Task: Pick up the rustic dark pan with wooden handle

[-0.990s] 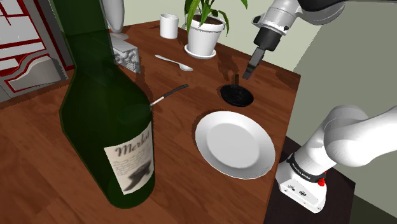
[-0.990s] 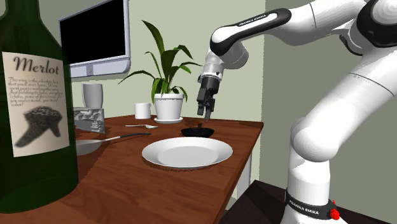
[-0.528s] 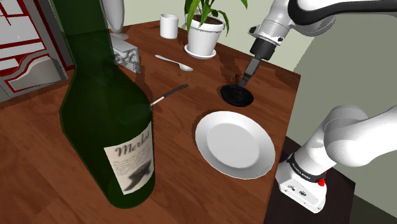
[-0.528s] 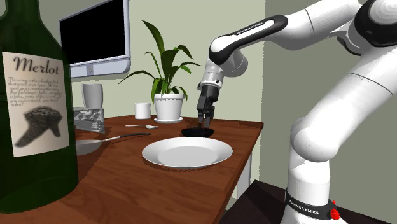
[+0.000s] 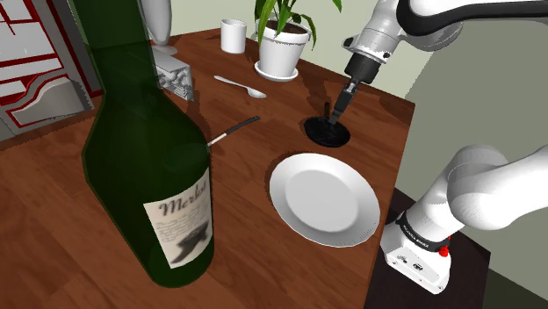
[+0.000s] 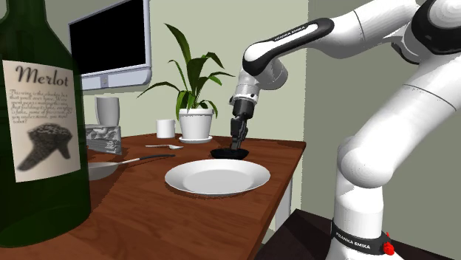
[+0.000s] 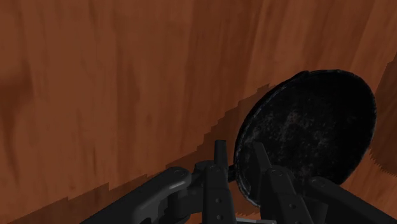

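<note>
A small black round pan (image 5: 327, 133) lies on the brown wooden table (image 5: 263, 132) near its far right edge, still resting on the surface. It also shows in the second exterior view (image 6: 227, 153) and as a dark, speckled dish in the wrist view (image 7: 305, 133). Its short handle sticks up at the rim and looks dark. My gripper (image 5: 333, 114) has come straight down beside that handle. The black fingers (image 7: 219, 175) stand close together and straddle the pan's rim beside the handle. My gripper (image 6: 235, 145) hangs just above the pan's bowl.
A white plate (image 5: 324, 197) lies just in front of the pan. A large green Merlot bottle (image 5: 149, 132) stands close to the camera. A potted plant (image 5: 283, 48), a white mug (image 5: 233, 35), a spoon (image 5: 239, 84) and a knife (image 5: 233, 130) lie further left.
The gripper dropped from above the pan to beside its upright handle, and its fingers have drawn closer together about the rim. The pan has not moved.
</note>
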